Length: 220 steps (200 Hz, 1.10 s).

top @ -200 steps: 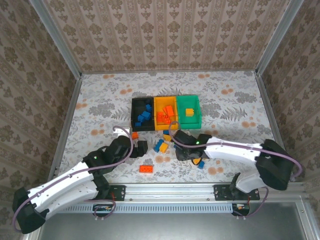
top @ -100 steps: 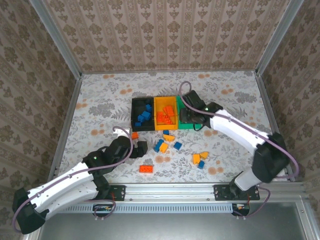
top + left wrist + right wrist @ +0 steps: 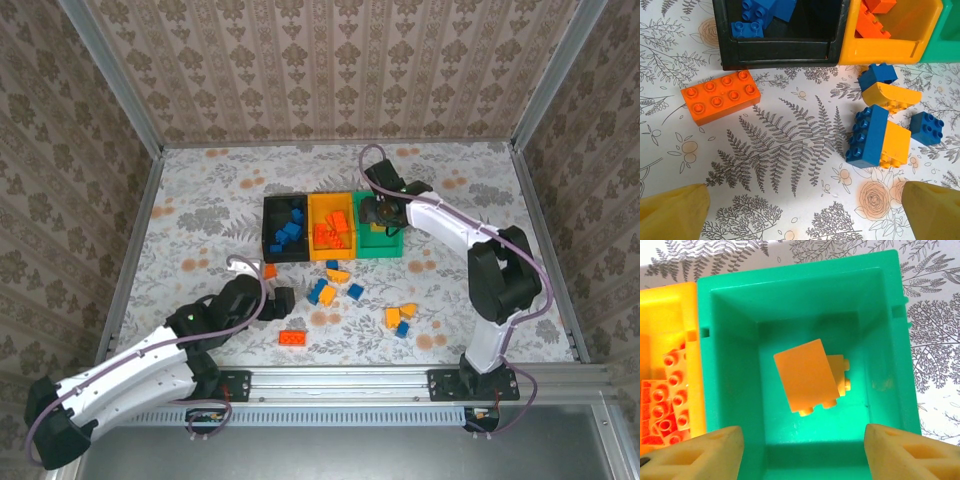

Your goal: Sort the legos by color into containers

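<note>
Three joined containers stand mid-table: black [image 3: 272,228] with blue legos, orange [image 3: 331,229] with red-orange ones, green [image 3: 391,232]. My right gripper [image 3: 377,212] hovers open over the green container [image 3: 730,365]. Below its spread jaws [image 3: 802,450] a yellow-orange lego [image 3: 805,374] lies in that container, half over another [image 3: 841,371]. My left gripper [image 3: 281,298] is open and low over the table, nothing between its fingers [image 3: 805,215]. Ahead of it lie a red-orange lego [image 3: 720,96] and a blue and yellow pair [image 3: 877,137].
Loose legos lie in front of the containers: blue [image 3: 355,291], yellow [image 3: 338,274], a red-orange one [image 3: 294,338] near the front rail, and a yellow and blue group [image 3: 398,319] to the right. Metal frame posts and patterned walls bound the table.
My right gripper rose from the loose legos on the table, swung back over the green container and opened, and a yellow-orange lego now lies inside. The left arm has stayed put.
</note>
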Each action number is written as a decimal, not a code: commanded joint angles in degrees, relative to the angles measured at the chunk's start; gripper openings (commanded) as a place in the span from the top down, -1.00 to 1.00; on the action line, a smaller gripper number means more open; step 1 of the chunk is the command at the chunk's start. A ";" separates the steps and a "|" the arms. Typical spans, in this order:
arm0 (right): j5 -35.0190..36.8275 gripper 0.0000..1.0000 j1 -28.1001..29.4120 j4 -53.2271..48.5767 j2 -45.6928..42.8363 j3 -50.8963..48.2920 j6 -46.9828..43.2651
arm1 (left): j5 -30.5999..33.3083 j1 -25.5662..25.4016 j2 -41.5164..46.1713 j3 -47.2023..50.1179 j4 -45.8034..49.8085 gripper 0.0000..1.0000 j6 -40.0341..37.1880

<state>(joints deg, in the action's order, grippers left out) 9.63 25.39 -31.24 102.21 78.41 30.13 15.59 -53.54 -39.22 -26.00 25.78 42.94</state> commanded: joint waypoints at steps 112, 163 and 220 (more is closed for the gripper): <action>-11.41 -0.38 2.47 -8.05 -31.80 -39.58 17.57 | -3.10 2.78 -0.07 4.11 -4.66 -1.00 1.63; -13.45 -0.29 3.35 -9.18 -30.72 -42.82 20.40 | -3.61 3.46 2.10 5.26 -3.99 -1.00 1.58; -12.76 0.06 3.64 -9.27 -28.05 -43.11 20.63 | -4.34 4.82 3.79 6.40 -3.81 -1.00 1.79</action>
<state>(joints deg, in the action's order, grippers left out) -3.09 28.77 -39.03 73.30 35.24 49.84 12.01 -49.39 -36.23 -20.29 22.31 43.79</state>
